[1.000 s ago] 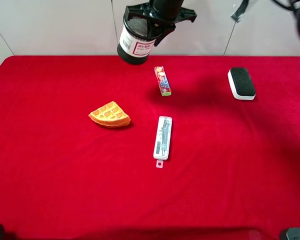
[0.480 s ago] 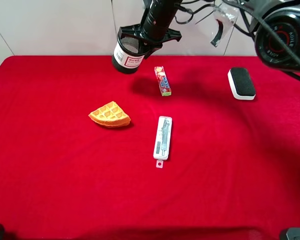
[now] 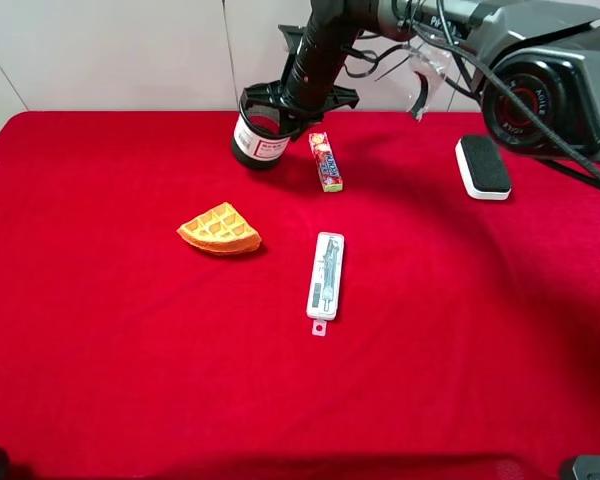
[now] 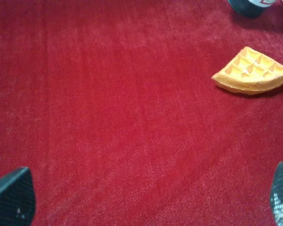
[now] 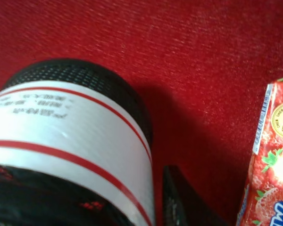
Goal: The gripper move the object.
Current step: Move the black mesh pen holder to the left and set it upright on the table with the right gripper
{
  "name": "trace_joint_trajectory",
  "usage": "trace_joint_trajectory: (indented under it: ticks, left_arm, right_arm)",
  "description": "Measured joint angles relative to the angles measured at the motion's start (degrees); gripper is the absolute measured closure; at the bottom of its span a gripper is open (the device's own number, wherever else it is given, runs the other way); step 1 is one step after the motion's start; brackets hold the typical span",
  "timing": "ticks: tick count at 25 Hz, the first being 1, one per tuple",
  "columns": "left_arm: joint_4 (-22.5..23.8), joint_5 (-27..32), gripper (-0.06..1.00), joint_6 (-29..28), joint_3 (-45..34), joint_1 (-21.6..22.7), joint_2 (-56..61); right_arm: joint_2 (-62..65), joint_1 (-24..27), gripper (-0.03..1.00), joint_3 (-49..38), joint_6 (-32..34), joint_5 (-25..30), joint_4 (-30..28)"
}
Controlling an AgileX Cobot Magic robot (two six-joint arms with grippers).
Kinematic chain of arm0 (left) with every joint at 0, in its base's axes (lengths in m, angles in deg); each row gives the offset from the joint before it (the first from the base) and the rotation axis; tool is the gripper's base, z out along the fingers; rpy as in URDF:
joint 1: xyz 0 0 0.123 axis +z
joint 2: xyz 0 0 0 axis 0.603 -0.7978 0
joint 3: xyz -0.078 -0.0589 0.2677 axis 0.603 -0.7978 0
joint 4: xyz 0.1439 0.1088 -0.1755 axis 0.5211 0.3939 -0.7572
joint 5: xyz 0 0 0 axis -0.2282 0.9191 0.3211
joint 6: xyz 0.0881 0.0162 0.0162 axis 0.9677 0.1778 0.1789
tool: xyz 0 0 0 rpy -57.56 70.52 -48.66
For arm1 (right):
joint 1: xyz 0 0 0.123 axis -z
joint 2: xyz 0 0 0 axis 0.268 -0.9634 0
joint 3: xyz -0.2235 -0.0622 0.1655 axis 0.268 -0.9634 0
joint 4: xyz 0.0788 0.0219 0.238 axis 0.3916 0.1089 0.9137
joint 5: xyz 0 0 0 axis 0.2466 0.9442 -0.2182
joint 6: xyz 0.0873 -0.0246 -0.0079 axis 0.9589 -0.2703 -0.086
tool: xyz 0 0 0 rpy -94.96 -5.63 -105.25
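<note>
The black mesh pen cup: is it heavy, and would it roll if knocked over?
Probably light: the pen cup has wire-mesh walls. Being round, it would likely roll on the red cloth if tipped on its side. It seems stiff, since the right gripper holds it by the rim alone.

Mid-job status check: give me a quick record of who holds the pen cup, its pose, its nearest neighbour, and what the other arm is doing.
holder: right gripper, jaws closed on the rim of the pen cup
cup pose: tilted; contact with the red cloth cannot be told
nearest neighbour: candy box, beside the cup, not touching
other arm: left gripper, jaws open, empty, over bare cloth near the waffle
elsewhere: pen pack, eraser
</note>
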Motion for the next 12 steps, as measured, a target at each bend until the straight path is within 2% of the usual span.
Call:
trace_joint_trajectory:
  ticks: [12]
  left_arm:
    - [0.0, 0.0, -0.05, 0.0, 0.0, 0.0, 0.0]
  right_arm:
    - [-1.01, 0.0, 0.9, 0.0, 0.0, 0.66, -0.39]
